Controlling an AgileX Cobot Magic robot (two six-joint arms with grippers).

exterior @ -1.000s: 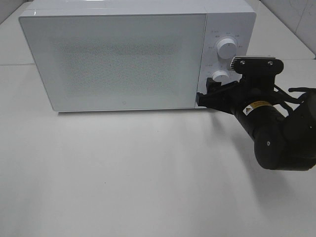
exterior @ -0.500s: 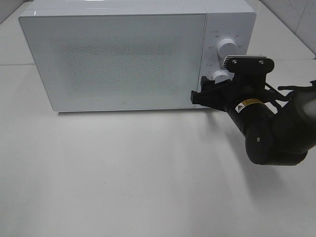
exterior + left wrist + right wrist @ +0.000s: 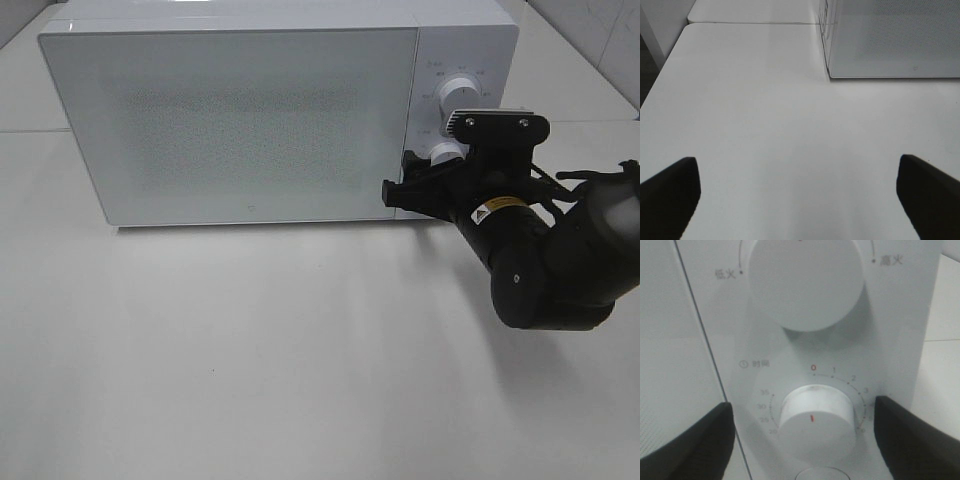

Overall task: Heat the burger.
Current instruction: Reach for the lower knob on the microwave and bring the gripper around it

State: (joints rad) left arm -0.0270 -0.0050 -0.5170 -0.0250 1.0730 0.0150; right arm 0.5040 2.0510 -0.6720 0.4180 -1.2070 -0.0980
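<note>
Fingers (image 3: 690, 440) of the right gripper (image 3: 802, 407) stand open either side of the lower knob (image 3: 815, 422) on the microwave (image 3: 900, 315), holding nothing. The left gripper (image 3: 796, 160) is wide open, empty.

High view down onto microwave (image 3: 240, 120) front, left wrist low along table (image 3: 765, 125) toward it, right wrist tight on timer dial (image 3: 812, 422)

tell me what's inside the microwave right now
The microwave shows only its shut, speckled door, which reveals nothing behind it. Whether the burger is inside cannot be seen; no view shows it.
</note>
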